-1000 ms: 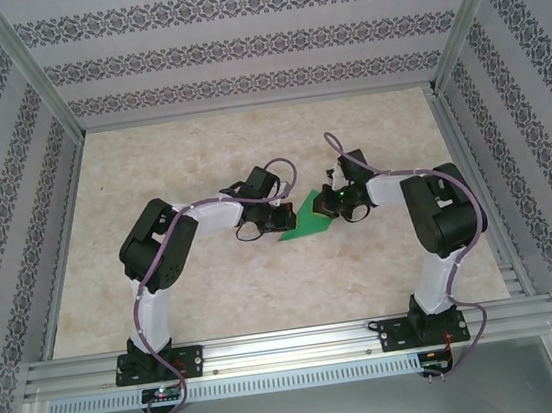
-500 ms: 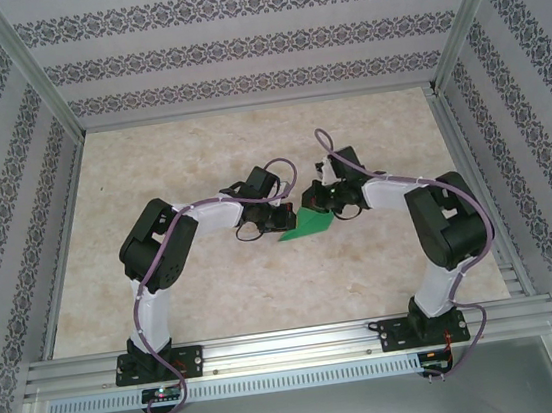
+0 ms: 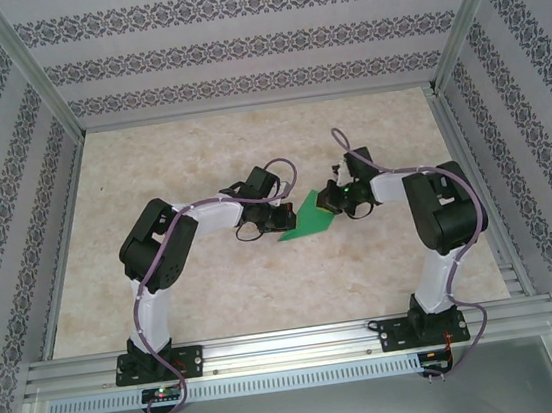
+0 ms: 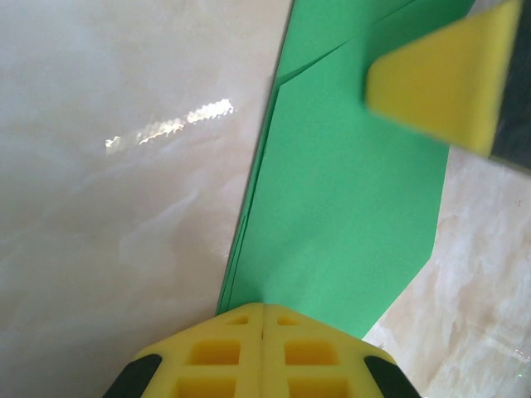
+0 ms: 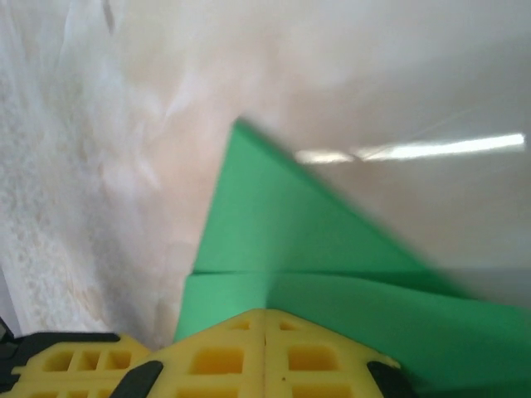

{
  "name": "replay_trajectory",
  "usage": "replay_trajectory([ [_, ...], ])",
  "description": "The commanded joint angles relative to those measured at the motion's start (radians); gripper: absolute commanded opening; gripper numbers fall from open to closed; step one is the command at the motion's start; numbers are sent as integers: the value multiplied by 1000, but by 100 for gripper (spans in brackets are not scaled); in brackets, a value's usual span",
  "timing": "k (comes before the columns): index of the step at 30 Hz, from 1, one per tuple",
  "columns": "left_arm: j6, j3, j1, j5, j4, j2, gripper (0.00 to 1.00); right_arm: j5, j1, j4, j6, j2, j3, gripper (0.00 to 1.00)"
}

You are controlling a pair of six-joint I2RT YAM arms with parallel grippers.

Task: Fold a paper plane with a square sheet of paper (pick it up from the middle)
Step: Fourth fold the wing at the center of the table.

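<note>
On marbled desk (image 3: 216, 294), mid-frame, creasing: left end effector (image 3: 279, 218), right end effector (image 3: 327, 200) pressed together on folded green sheet (image 3: 308, 223); next, firm stroke along fold.

We hold both arms bent, elbows out to the sides and wrists turned inward. Our left gripper (image 3: 281, 220) points right, and our right gripper (image 3: 327, 200) points left, so the two face each other, near but apart. In the wrist views, each gripper's yellow fingers (image 4: 263, 332) (image 5: 265, 340) are pressed flat together, leaving only a seam between them.
</note>
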Motion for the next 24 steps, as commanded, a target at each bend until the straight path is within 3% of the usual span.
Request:
replay_trajectory([
  [1, 4, -64, 7, -80, -149, 63, 0, 90, -84, -32, -29, 9, 2, 2],
  [5, 4, -66, 7, -80, -146, 62, 0, 92, -132, 2, -12, -11, -9, 2],
  [13, 4, -61, 7, -79, -145, 59, 0, 72, -125, 30, 3, -177, -15, 3],
  [18, 2, -57, 7, -77, -141, 59, 0, 68, -33, 9, 13, -245, -40, 4],
  [24, 3, -49, 7, -75, -145, 58, 0, 44, 117, 67, 86, -164, -72, 4],
])
